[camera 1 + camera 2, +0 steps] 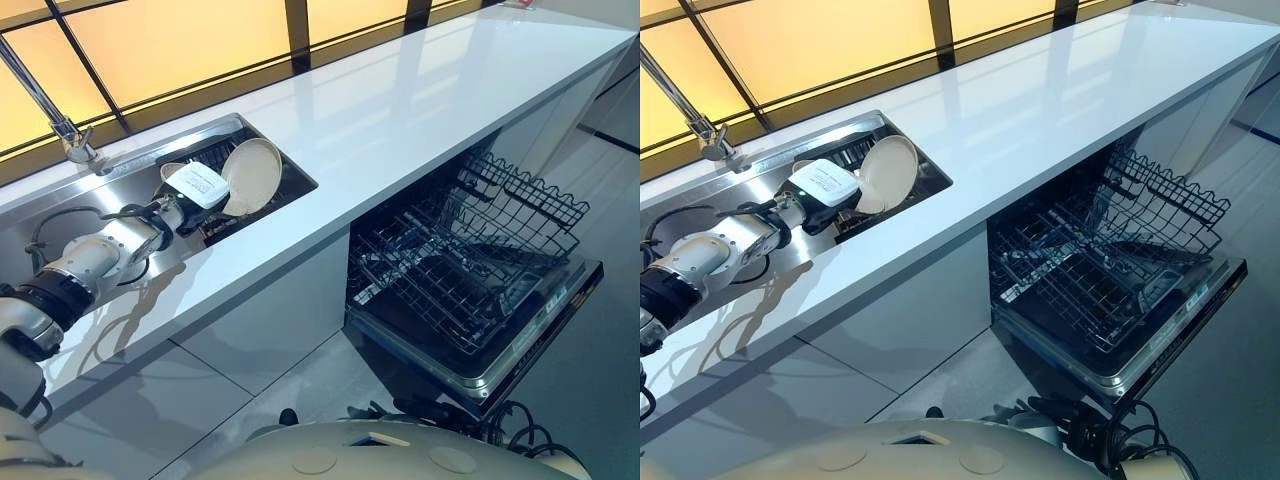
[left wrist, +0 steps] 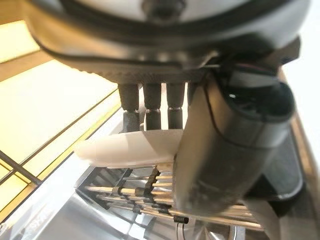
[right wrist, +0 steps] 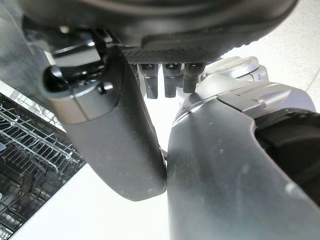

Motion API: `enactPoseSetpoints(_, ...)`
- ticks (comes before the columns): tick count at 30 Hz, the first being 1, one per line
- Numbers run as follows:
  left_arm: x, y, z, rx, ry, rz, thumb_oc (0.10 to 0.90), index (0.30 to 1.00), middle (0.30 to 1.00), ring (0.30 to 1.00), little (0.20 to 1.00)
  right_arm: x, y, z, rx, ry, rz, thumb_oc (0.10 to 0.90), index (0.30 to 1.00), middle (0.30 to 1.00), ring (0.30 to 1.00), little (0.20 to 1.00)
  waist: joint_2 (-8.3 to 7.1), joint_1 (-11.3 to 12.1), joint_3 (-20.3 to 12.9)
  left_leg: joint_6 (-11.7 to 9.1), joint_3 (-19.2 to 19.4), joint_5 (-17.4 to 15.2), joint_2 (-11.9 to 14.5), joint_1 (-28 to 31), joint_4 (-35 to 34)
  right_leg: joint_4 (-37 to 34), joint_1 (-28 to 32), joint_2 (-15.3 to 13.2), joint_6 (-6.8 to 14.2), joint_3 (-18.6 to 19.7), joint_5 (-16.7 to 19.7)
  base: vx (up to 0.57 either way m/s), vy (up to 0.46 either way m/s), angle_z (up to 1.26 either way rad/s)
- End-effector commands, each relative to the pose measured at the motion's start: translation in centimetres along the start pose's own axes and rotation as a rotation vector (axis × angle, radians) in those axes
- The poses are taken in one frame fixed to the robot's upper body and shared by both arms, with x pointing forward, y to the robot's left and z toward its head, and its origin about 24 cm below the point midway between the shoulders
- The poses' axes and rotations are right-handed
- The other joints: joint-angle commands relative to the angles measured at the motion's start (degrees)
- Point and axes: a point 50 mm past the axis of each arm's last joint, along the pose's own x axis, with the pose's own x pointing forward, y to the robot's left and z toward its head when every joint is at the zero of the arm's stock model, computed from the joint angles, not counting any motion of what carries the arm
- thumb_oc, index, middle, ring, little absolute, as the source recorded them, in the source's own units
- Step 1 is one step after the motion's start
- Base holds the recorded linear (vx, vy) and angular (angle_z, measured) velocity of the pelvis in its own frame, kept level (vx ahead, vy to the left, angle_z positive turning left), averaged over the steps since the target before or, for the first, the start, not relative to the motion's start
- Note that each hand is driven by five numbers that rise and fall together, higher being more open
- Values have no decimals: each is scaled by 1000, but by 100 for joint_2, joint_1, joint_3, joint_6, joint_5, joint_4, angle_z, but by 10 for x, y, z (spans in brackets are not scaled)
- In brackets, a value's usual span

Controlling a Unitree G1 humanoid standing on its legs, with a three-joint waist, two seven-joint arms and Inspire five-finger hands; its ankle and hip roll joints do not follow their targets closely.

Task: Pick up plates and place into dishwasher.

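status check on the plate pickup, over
Left hand closing, fingers nearly shut on the round cream plate. Plate on edge in the sink's wire rack, not lifted. Right hand beside the open dishwasher's black wire basket; path looks clear.
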Motion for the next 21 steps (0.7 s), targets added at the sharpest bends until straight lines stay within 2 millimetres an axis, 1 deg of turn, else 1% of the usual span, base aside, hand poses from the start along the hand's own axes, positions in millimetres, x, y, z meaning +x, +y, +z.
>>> enactPoseSetpoints(1, -9, 28, -58, 26, 258, 105, 100, 300, 300, 300, 200, 0, 6, 18, -69, -31, 37, 800, 900, 900, 900, 900, 155, -58, 243, 399, 69, -846, -642, 195, 71, 577, -94, 430, 197, -456, -563, 0, 0, 0)
enactPoseSetpoints(4, -12, 34, -62, 18, 273, 139, 100, 300, 300, 300, 200, 0, 6, 19, -70, -31, 36, 800, 900, 900, 900, 900, 158, -45, 247, 399, 58, -842, -645, 195, 72, 572, -89, 434, 190, -458, -559, 0, 0, 0)
enactPoseSetpoints(7, -19, 49, -71, -15, 311, 221, 100, 300, 300, 300, 200, 1, 6, 21, -64, -36, 37, 800, 900, 900, 900, 900, 161, -8, 252, 388, 36, -837, -647, 201, 76, 555, -71, 440, 182, -449, -550, 0, 0, 0)
enactPoseSetpoints(9, -27, 63, -81, -50, 354, 296, 100, 300, 300, 300, 200, 0, 6, 22, -56, -45, 35, 800, 900, 900, 900, 900, 164, 30, 272, 382, 17, -832, -642, 205, 82, 547, -58, 440, 171, -452, -543, 0, 0, 0)
enactPoseSetpoints(12, -48, 90, -100, -102, 407, 450, 100, 300, 300, 300, 200, 0, 7, 25, -27, -84, 38, 800, 900, 900, 900, 900, 175, 113, 291, 378, -16, -814, -633, 207, 90, 544, -41, 445, 142, -445, -523, 0, 0, 0)
enactPoseSetpoints(13, -52, 93, -103, -109, 418, 479, 100, 300, 300, 300, 200, 0, 7, 26, -18, -94, 41, 800, 900, 900, 900, 900, 178, 122, 295, 377, -21, -811, -631, 213, 91, 539, -32, 445, 136, -441, -517, 0, 0, 0)
enactPoseSetpoints(15, -69, 110, -115, -116, 436, 578, 100, 300, 300, 300, 200, 0, 10, 29, -35, -128, 57, 800, 900, 900, 900, 900, 181, 180, 283, 369, -45, -803, -621, 221, 85, 519, -13, 446, 126, -429, -496, 0, 0, 0)
enactPoseSetpoints(16, -78, 118, -121, -116, 447, 627, 100, 300, 300, 300, 200, 0, 12, 31, -61, -146, 74, 800, 900, 900, 900, 900, 179, 191, 280, 365, -57, -794, -616, 225, 83, 512, -8, 444, 124, -415, -483, 0, 0, 0)
enactPoseSetpoints(19, -97, 141, -132, -97, 445, 733, 100, 300, 300, 300, 200, 0, 23, 39, -140, -200, 152, 800, 900, 900, 900, 900, 171, 211, 271, 351, -75, -786, -600, 226, 77, 505, -15, 434, 134, -401, -459, -11, -11, 1)
enactPoseSetpoints(20, -105, 150, -135, -90, 433, 773, 100, 300, 300, 300, 200, 0, 30, 44, -170, -233, 199, 800, 900, 900, 900, 900, 163, 219, 266, 347, -80, -784, -596, 225, 76, 506, -21, 429, 140, -396, -452, -30, -36, 1)
enactPoseSetpoints(21, -109, 155, -135, -82, 418, 795, 100, 300, 300, 300, 200, -1, 36, 47, -184, -253, 238, 800, 900, 900, 900, 900, 153, 223, 264, 344, -84, -782, -592, 227, 73, 505, -22, 425, 143, -397, -449, -27, -41, 3)
